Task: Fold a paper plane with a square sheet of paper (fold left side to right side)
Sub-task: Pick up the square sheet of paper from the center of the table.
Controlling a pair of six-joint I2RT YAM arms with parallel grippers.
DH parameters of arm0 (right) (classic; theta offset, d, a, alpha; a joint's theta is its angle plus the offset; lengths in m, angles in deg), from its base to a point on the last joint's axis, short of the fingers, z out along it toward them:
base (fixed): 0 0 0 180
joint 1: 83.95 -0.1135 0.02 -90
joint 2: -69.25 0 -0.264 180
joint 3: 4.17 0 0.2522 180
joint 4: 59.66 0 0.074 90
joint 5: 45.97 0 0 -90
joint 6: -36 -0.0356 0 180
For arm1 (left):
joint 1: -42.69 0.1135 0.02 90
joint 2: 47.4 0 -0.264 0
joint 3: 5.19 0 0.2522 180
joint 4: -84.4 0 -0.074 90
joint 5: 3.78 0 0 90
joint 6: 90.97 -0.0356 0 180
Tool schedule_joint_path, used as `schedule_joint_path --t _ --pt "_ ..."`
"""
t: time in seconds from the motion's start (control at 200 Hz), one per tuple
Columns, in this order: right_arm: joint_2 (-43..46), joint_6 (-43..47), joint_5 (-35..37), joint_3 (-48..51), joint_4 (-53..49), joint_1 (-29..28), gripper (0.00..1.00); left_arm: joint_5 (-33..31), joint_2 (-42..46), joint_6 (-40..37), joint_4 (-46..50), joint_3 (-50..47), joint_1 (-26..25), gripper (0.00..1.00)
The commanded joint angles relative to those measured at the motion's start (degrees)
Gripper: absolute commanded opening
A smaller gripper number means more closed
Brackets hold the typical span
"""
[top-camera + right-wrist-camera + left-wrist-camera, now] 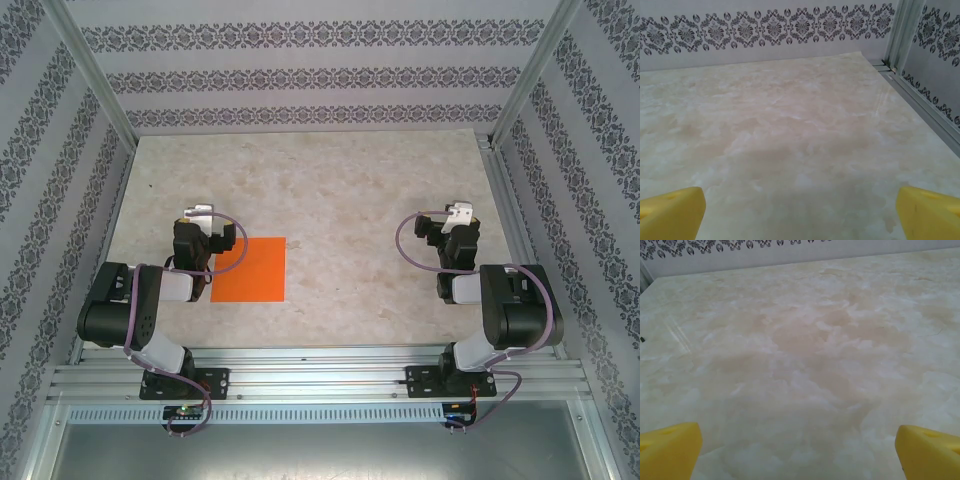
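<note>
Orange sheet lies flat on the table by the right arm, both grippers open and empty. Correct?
Wrong arm: the square sheet of paper lies by the left arm, as the top external view shows. It is flat on the table, and the left gripper and right gripper are open and empty.

table (380,200): pale marbled top | walls (300,80): damask-banded wallpaper | frame posts (535,70): aluminium, back corners

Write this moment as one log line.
stage: unfolded | bright orange square paper sheet: flat on beige marbled table | left claw: open, empty | right claw: open, empty
</note>
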Motion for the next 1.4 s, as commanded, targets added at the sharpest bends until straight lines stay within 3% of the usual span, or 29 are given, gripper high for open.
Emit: schedule_joint_path --t 0.0,0.814,0.869,0.969,1.109,1.244,1.394 --pt "0.2 0.0 0.2 -1.3 2.1 -0.2 0.98 1.0 0.3 -0.5 -1.4 1.0 0.5 1.0" --pt "0.4 -0.4 1.0 -1.3 2.0 -0.2 0.98 0.9 0.7 -0.5 -1.4 1.1 0.5 1.0" --pt "2.8 -0.9 2.7 -1.7 -0.5 -0.2 0.98 -0.2 4.2 0.0 5.2 3.2 0.5 1.0" --pt "12.5 -1.0 4.4 -5.1 -16.0 -0.9 0.98 -2.9 13.2 3.9 29.5 13.0 0.5 1.0" --pt "22.9 -8.5 1.5 -11.5 -35.8 -2.6 0.98 -1.2 19.8 17.0 54.6 24.1 0.5 1.0" --pt "25.9 -16.8 -1.4 -18.4 -54.3 -8.6 0.98 13.5 19.6 27.4 71.5 28.1 0.4 1.0" --pt "22.4 -24.2 0.8 -22.2 -63.3 -22.1 0.98 28.3 19.4 32.8 76.8 22.3 0.2 1.0"
